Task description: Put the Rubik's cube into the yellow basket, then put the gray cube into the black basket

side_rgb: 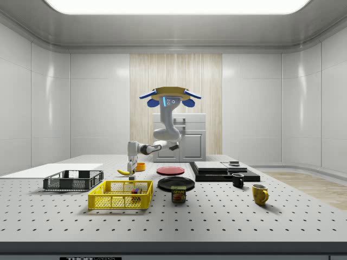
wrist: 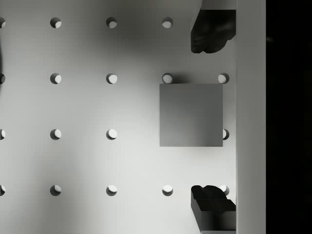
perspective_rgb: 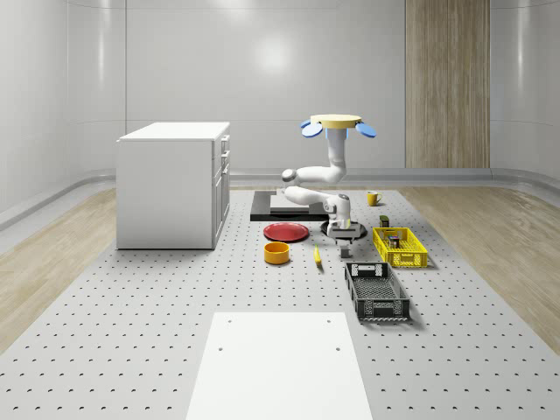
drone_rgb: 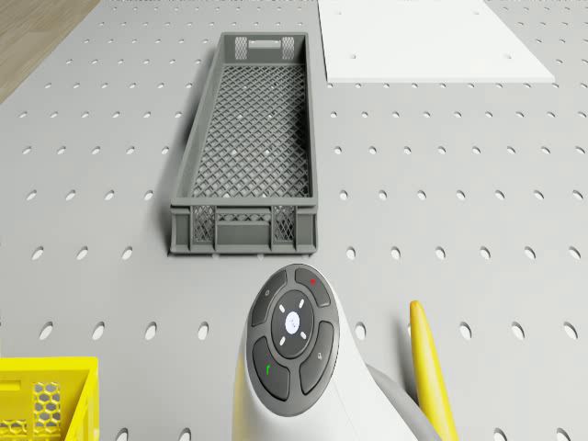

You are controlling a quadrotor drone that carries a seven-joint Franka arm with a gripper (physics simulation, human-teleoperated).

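Overhead, drone (perspective_rgb: 336,124) hovers above perforated table (perspective_rgb: 131,332), over black tray (perspective_rgb: 284,206) near red plate (perspective_rgb: 286,232). Arm bends down toward black basket (perspective_rgb: 376,290) and yellow basket (perspective_rgb: 399,247). Rubik's cube (side_rgb: 135,191) already sits inside yellow basket. Gripper (wrist: 213,117) points straight down, fingers (wrist: 210,30) spread wide, released, gray cube (wrist: 191,115) lying on table between them, untouched. Banana (perspective_rgb: 317,255) just beside gripper; orange bowl (perspective_rgb: 276,253) nearby
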